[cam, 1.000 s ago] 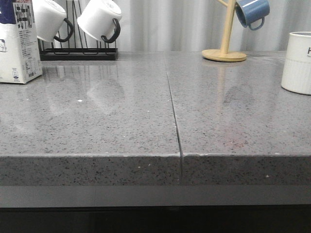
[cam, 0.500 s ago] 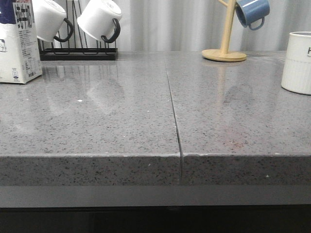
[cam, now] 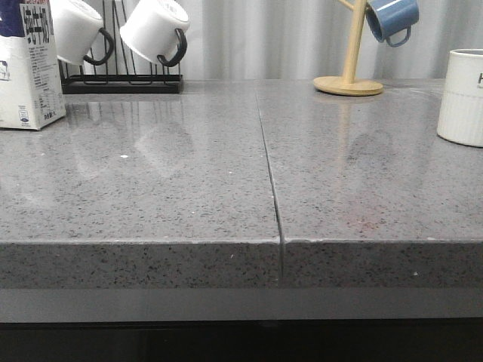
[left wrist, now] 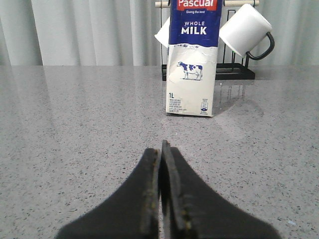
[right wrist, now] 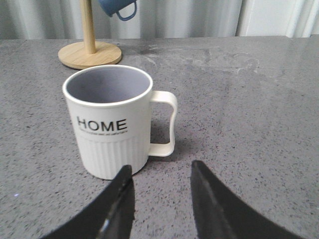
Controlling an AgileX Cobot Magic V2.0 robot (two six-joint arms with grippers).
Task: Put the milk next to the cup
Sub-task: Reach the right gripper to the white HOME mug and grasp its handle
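Observation:
The milk (cam: pixel 29 68), a tall white carton with a dark blue top, stands upright at the far left of the grey counter; it also shows in the left wrist view (left wrist: pixel 193 59) with "MILK" and a cow picture. The cup (cam: pixel 462 96), a cream ribbed mug, stands at the far right; the right wrist view shows it (right wrist: pixel 110 122) with "HOME" lettering and its handle. My left gripper (left wrist: pixel 161 149) is shut and empty, some way short of the milk. My right gripper (right wrist: pixel 160 172) is open and empty, just short of the cup. Neither gripper shows in the front view.
A black rack (cam: pixel 121 81) with white black-handled mugs (cam: pixel 155 30) stands behind the milk. A wooden mug tree (cam: pixel 349 81) holding a blue mug (cam: pixel 392 19) stands at the back right. A seam (cam: pixel 268 166) runs down the counter's middle. Curtains hang behind.

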